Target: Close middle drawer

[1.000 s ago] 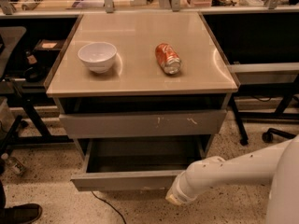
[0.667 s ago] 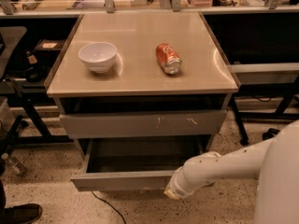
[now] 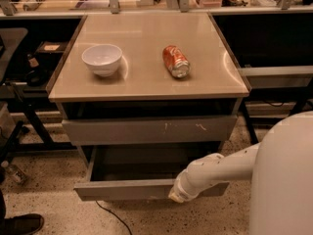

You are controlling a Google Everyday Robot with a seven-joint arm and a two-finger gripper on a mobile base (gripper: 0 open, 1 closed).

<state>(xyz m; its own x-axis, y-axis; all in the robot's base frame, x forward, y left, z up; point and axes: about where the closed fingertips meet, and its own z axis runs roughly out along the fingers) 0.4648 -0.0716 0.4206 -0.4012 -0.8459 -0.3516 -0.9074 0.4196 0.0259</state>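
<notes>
middle drawer: wide shallow grey wood-grain drawer (image 3: 122, 190) with a plain front panel, sitting pulled well out of the cabinet, low down near the floor; you can look straight into its grey tray
gripper: the gripper (image 3: 177, 195) at the end of the white arm (image 3: 220, 168) is right up against the drawer's front panel, towards its right end; honestly can't tell if it's open or closed from here
edges: the front panel's top lip runs left to right just in front of the arm's tip; the left side wall of the tray is in plain sight
room to move: dark gap between the tray's back and the cabinet, under the scratched grey drawer front (image 3: 146, 129) above, which sits further in
floor: speckled floor (image 3: 54, 180) in front, black cable (image 3: 110, 215) trailing under the drawer
containers: white round bowl (image 3: 102, 58) upright on the beige cabinet top (image 3: 146, 82), left side
also on top: dented orange soda can (image 3: 176, 61) on its side, well apart from the bowl
</notes>
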